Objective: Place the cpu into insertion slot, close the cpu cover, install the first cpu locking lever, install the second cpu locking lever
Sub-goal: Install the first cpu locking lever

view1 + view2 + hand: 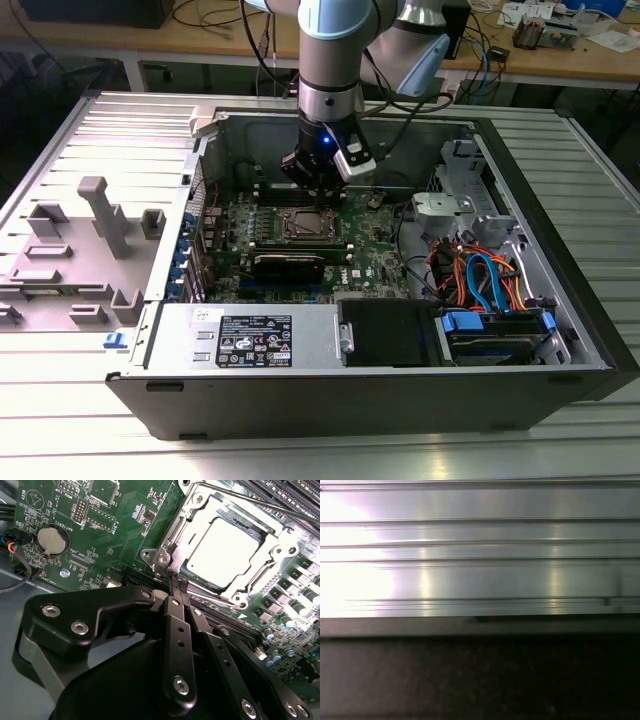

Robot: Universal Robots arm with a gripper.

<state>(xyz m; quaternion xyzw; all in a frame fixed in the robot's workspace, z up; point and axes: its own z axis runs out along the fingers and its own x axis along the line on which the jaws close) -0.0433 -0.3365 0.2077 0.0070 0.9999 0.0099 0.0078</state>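
Note:
The cpu (225,550) lies flat in the insertion slot (235,599), its pale silver top showing through the window of the cpu cover (282,540), which lies down over it. A thin metal locking lever (265,504) runs along one side of the socket. My gripper (178,582) is shut, its black fingertips pressed together just off the socket's corner, close to a silver hook end (162,557). In the exterior view my gripper (318,190) hangs inside the open computer case, just above the far edge of the socket (307,226).
A black box (385,330) and a silver labelled power supply fill the case's near side. Coloured cables (480,280) crowd the exterior view's right. A coin battery (52,540) and memory slots (300,490) flank the socket. Grey fixtures (100,215) stand on the ribbed table.

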